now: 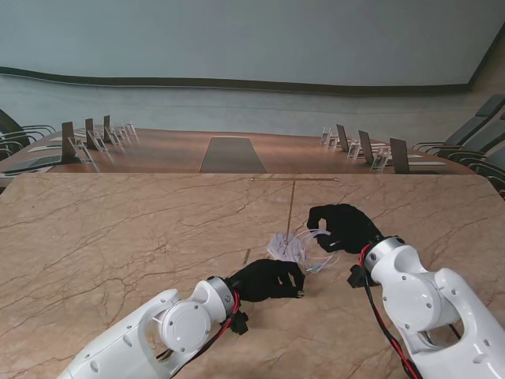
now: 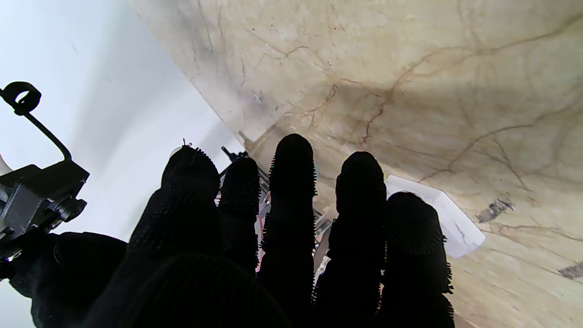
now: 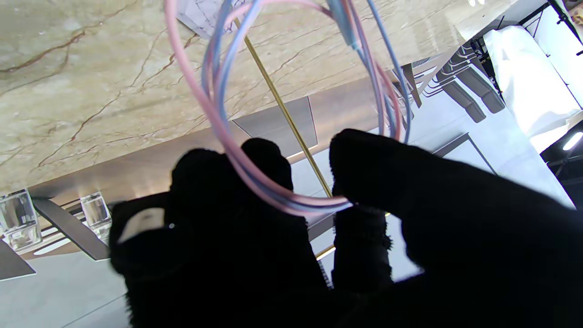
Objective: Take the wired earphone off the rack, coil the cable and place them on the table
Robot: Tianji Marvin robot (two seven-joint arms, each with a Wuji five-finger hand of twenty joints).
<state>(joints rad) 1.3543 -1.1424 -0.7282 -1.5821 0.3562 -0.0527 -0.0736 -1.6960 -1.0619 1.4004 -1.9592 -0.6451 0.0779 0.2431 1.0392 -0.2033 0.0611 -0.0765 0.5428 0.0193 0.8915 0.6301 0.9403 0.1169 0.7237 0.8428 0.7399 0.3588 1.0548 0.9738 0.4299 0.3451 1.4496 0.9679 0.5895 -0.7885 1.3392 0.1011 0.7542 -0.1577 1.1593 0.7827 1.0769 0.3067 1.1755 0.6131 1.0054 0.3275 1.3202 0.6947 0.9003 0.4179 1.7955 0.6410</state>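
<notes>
Right hand (image 1: 345, 227) closed, thumb and fingers pinching looped earphone cable (image 3: 291, 202); pink and blue strands hang in coil from fingertips toward marble table (image 1: 118, 237). Thin brass rack (image 1: 291, 204) stands just beyond right hand. Left hand (image 1: 268, 279) palm down, fingers (image 2: 291, 182) partly curled side by side, holding nothing visible, just beside cable bundle (image 1: 293, 247) lying between both hands. Small white block (image 2: 448, 214) just past left fingertips.

We are in a conference room.
Beyond our marble table (image 1: 118, 237) a long wooden meeting table (image 1: 158, 150) carries nameplate stands (image 1: 359, 146), with office chairs (image 1: 473, 130) alongside.
</notes>
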